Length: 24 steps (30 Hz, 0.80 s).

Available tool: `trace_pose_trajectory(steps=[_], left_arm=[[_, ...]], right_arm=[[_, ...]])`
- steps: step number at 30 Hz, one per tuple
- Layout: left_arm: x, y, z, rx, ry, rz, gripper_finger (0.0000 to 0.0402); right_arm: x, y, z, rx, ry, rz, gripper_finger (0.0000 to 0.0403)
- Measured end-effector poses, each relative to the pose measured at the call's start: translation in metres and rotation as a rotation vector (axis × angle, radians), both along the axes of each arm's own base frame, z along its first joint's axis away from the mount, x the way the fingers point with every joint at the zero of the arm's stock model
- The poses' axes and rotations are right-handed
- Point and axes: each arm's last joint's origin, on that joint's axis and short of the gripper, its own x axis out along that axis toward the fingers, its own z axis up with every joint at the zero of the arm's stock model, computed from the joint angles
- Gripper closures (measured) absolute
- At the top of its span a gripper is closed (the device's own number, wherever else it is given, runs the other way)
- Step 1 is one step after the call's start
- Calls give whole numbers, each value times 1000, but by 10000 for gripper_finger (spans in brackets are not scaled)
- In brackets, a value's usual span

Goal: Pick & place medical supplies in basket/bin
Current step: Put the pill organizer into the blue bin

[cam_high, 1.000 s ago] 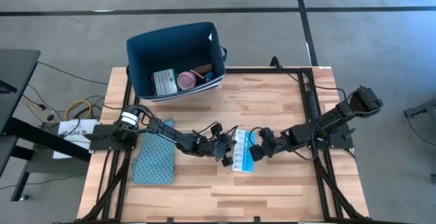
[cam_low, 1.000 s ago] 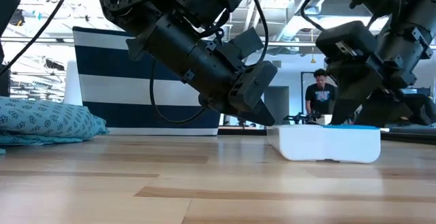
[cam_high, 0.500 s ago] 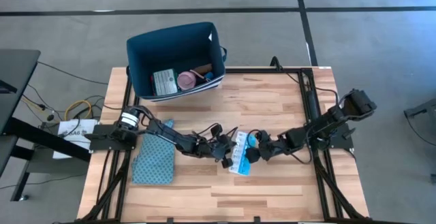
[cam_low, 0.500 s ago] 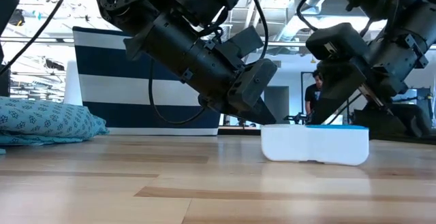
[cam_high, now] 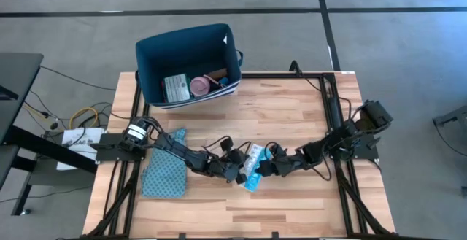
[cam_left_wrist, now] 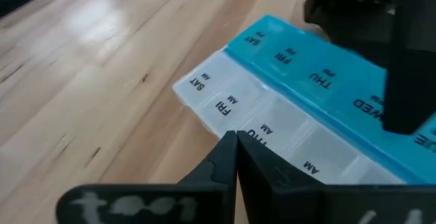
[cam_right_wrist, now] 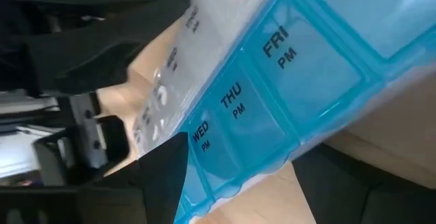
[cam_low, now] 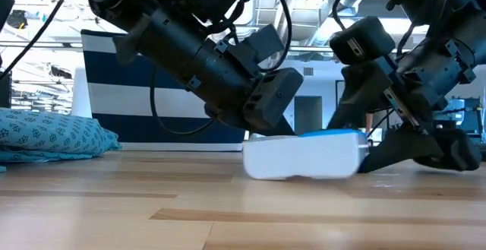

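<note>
Flanking the ridged plastic pill organiser [cam_high: 251,167], both jaws touch it.

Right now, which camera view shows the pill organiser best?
The left wrist view: the pill organiser shows its day labels on both rows. The right wrist view shows only part, the low view only its side, and the high view shows it small between both grippers.

Glossy translucent plastic pill organiser [cam_left_wrist: 293,108], smooth varnished wood table [cam_high: 292,116], matt patterned cloth pouch [cam_high: 164,171], dark fabric bin [cam_high: 182,41].
</note>
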Motion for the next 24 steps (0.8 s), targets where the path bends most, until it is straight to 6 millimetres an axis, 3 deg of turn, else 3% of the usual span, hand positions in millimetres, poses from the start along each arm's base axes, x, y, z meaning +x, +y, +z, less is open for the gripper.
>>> trace_pose_trajectory(steps=[7,12,19,24], left_arm=[[-1,-2,-2,-48,-13,35,401],[1,-10,-2,-115,-13,-61,401],[2,-20,1,-83,-20,-93,401],[0,-19,0,-70,8,-71,402]], right_arm=[[7,4,-3,-37,-89,-82,154],[9,-2,-3,-92,-103,-137,154],[9,1,-3,-108,-90,-59,162],[5,8,-4,-142,-78,30,201]])
